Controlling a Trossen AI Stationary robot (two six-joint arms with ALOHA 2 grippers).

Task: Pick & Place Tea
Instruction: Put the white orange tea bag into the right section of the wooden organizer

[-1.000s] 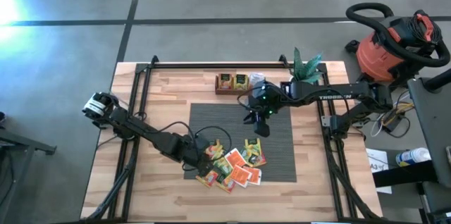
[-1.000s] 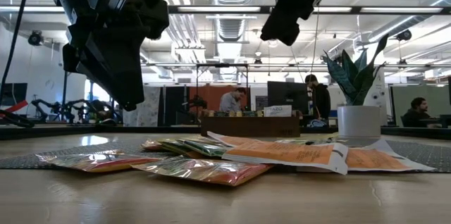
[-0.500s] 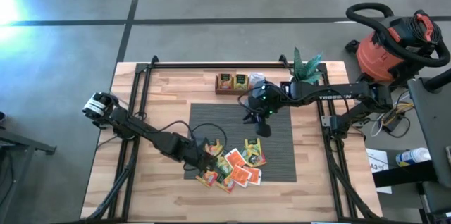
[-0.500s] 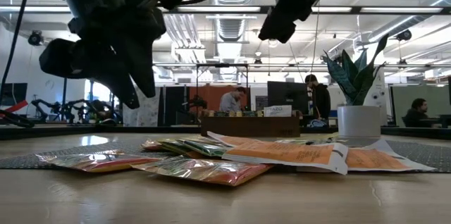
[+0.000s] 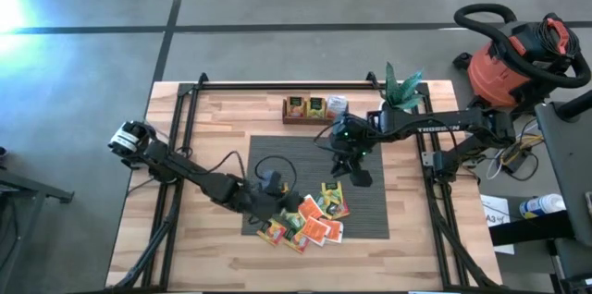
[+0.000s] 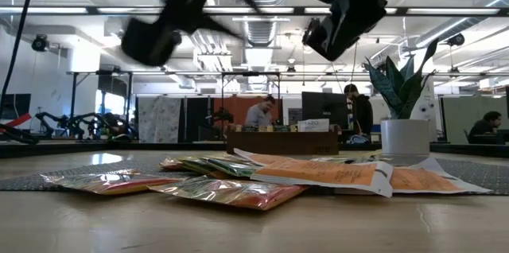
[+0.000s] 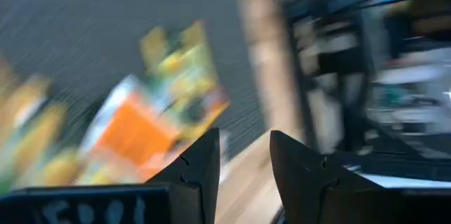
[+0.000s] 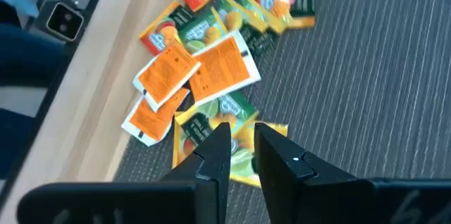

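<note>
As seen from above: left gripper [image 5: 280,203] raised over the edge of the tea sachets [image 5: 311,221] heaped on the grey mat [image 5: 370,215], right gripper [image 5: 359,178] hovering just beside the heap. From table height: sachets lying flat, both arms above, neither touching. Through the left wrist: fingers apart, nothing between them, sachets just ahead. Through the right wrist: fingers narrowly parted, empty, pointing at the pile. Looks like the left arm is lifting up from the pile.
</note>
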